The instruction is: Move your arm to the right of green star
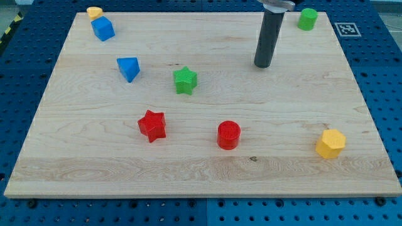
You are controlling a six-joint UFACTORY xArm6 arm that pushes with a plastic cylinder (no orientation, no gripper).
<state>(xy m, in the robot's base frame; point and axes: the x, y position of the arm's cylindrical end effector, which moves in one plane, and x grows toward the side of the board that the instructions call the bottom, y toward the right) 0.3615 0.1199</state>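
The green star (185,81) lay near the middle of the table (207,179), a little toward the view's top. Our end effector was only a bare dark rod with no jaws, so it grasped nothing; my tip (263,64) rested on the wood toward the view's right and slightly toward the view's top from the star, well apart from it. The star therefore lay to the view's left and a touch lower from the tip. We judged that the tip was already on the star's right side, and that the coming move needed only a slide leftward and slightly downward to stop just beside the star without nudging it.

The stretch of wood between the tip and the star held no block, so nothing stood in the way. The green cylinder (308,19) sat near the view's top right corner, beyond the rod. The red cylinder (228,135) and red star (152,125) lay below the green star, the blue blocks (128,68) and a small yellow block (94,12) to its left, and a yellow block (330,144) at the lower right.
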